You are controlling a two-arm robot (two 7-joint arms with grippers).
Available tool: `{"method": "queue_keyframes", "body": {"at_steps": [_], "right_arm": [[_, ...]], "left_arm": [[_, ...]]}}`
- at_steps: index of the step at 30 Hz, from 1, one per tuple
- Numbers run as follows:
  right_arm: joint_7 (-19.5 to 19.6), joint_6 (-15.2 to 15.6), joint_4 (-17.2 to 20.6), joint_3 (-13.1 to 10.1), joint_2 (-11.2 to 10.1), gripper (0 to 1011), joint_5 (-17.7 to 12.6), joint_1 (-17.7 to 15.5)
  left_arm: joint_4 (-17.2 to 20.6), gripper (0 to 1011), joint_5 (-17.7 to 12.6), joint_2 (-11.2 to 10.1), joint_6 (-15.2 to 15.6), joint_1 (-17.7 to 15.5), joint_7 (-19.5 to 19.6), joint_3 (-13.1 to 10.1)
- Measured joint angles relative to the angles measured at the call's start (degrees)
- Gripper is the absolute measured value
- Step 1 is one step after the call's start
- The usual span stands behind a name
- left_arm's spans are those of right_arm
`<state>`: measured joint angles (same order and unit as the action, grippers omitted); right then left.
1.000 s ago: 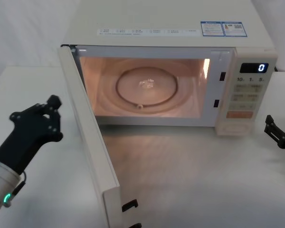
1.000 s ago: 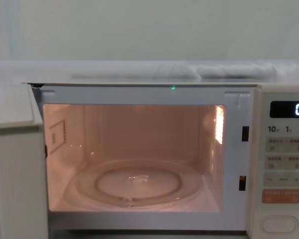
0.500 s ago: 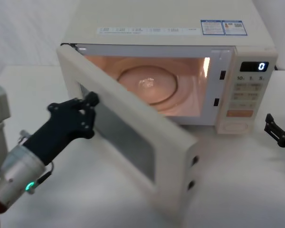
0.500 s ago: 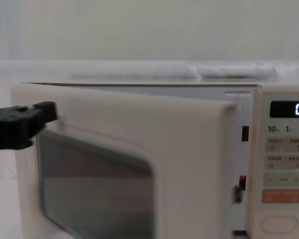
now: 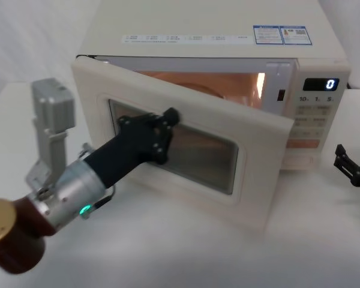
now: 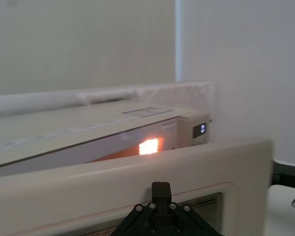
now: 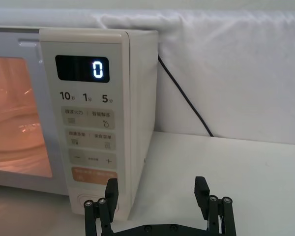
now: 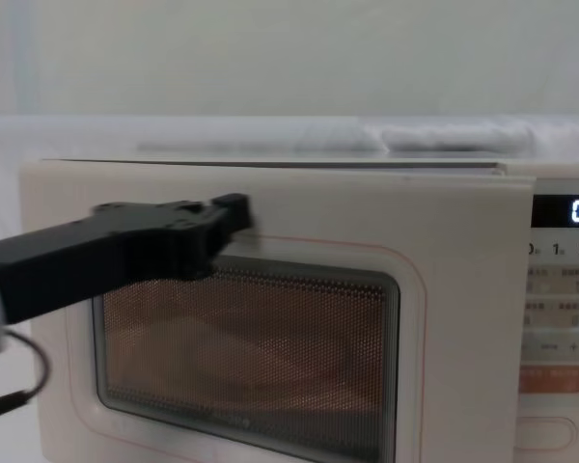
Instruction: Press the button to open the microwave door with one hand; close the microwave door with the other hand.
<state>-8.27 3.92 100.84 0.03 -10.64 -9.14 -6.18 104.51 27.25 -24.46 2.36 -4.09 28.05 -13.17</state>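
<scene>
Two black tools at work around a cream microwave on a white tabletop. Left tool reaching in from the robot's left, fingers drawn together into a single tip, pressed against the outer face of the microwave door at the upper left part of its dark window; seen also from the chest and from its own wrist. Door neither wide open nor closed: upright, long axis level and running left to right, hinged along the left edge of the oven, free right edge swung out toward the robot, outer face turned toward the robot and slightly to its left. Narrow wedge of lit orange cavity showing above the door's top edge. Free edge overlapping the left part of the control panel with a glowing "0" on the black display. At the foot of that panel, the button, wide and lying level, partly hidden by the door's edge. Right tool low over the tabletop, just beside the microwave's right front corner, fingers spread apart and gripping nothing, tips aimed at the panel's lower end.
</scene>
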Motion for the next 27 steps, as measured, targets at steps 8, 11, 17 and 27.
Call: {"method": "queue_keyframes", "body": {"at_steps": [8, 11, 17, 27], "right_arm": [[0.0, 0.0, 0.0, 0.0, 0.0, 1002, 0.0, 0.0], [0.0, 0.0, 0.0, 0.0, 0.0, 1002, 0.0, 0.0], [0.0, 0.0, 0.0, 0.0, 0.0, 1002, 0.0, 0.0], [0.0, 0.0, 0.0, 0.0, 0.0, 1002, 0.0, 0.0]], "left_arm": [[-4.0, 0, 0.0, 1.1, -0.5, -5.4, 1.0, -3.9], [-5.4, 0, -0.2, 1.5, -0.5, -7.6, 1.0, -5.4], [-7.0, 0, -1.8, 2.0, 0.9, -10.5, -0.6, -8.0], [-10.2, 0, -4.7, 5.0, 3.9, -14.7, -6.1, -11.3]]}}
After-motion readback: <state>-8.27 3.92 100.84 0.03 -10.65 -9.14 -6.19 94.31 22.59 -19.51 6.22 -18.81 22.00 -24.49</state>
